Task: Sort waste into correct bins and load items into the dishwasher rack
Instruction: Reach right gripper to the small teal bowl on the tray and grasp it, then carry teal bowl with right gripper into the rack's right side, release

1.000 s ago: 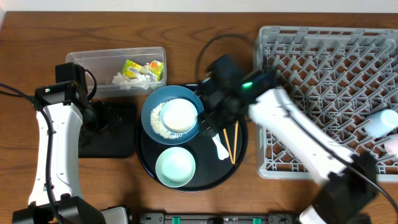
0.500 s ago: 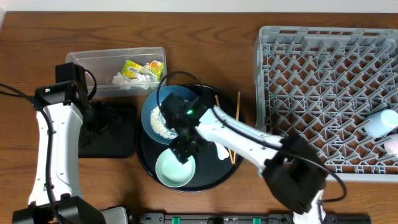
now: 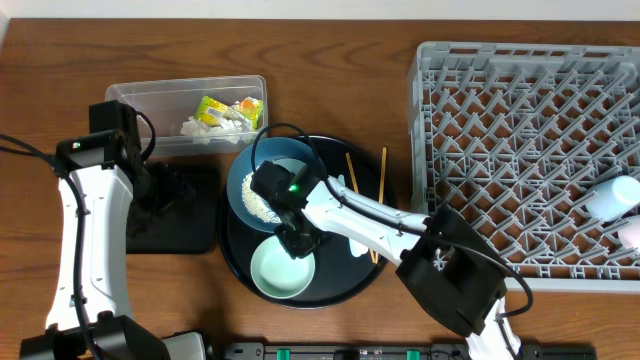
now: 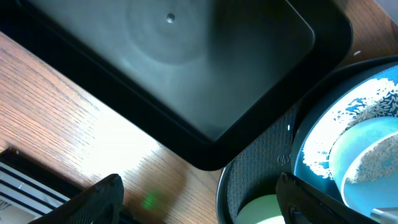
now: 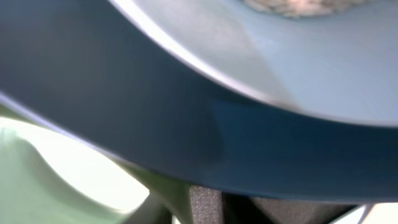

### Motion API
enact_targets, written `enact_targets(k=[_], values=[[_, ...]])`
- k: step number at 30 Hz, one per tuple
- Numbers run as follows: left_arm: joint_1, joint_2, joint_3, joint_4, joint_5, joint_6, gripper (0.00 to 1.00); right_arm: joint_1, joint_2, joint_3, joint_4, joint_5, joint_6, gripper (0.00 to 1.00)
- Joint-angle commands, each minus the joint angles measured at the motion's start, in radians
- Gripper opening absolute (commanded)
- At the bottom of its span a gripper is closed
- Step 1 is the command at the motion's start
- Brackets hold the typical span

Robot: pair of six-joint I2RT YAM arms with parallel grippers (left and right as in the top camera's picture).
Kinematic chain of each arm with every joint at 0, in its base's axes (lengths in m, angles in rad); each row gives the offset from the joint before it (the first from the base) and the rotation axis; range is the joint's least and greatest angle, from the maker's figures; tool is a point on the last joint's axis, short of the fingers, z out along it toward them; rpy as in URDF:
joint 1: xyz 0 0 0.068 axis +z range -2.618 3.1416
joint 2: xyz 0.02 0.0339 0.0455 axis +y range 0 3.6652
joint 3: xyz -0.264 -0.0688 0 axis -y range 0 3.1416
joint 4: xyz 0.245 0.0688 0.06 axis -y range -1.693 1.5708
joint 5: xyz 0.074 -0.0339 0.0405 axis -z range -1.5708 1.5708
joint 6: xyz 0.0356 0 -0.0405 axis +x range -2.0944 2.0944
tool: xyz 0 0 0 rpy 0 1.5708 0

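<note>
Right arm has swung in from the rack side since a second ago. My right gripper (image 3: 297, 240) now sits low over the round black tray (image 3: 340, 288), at the near rim of the dark-blue bowl (image 3: 240, 180), between it and the pale teal bowl (image 3: 280, 270). Left arm hasn't shifted.

Right wrist view is all blur: dark-blue wall across the frame, pale bowl below it. Can't tell whether my right jaws are pinching the rim or just beside it.

Left gripper (image 4: 199, 186): jaws spread wide, nothing between them, hanging over the corner of the black rectangular tray (image 4: 186, 74) next to the round tray.

Dark-blue bowl holds a smaller pale bowl (image 4: 367, 155) and loose rice (image 3: 256, 203). Chopsticks (image 3: 381, 185) lie on the round tray's right side; the white spoon (image 3: 356, 247) pokes out from under my forearm. Clear tub (image 3: 130, 95) holds the wrappers (image 3: 230, 110) and tissue (image 3: 200, 128). Rack (image 3: 500, 130) is at the right, with two cups (image 3: 612, 197) at its far right edge.
</note>
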Motion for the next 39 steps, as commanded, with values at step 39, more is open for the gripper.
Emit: enact_targets(k=[39], values=[[0.005, -0.003, -0.004, -0.002, -0.012, -0.005, 0.8, -0.825, -0.495, 0.015, 0.19, 0.647, -0.199, 0.01]])
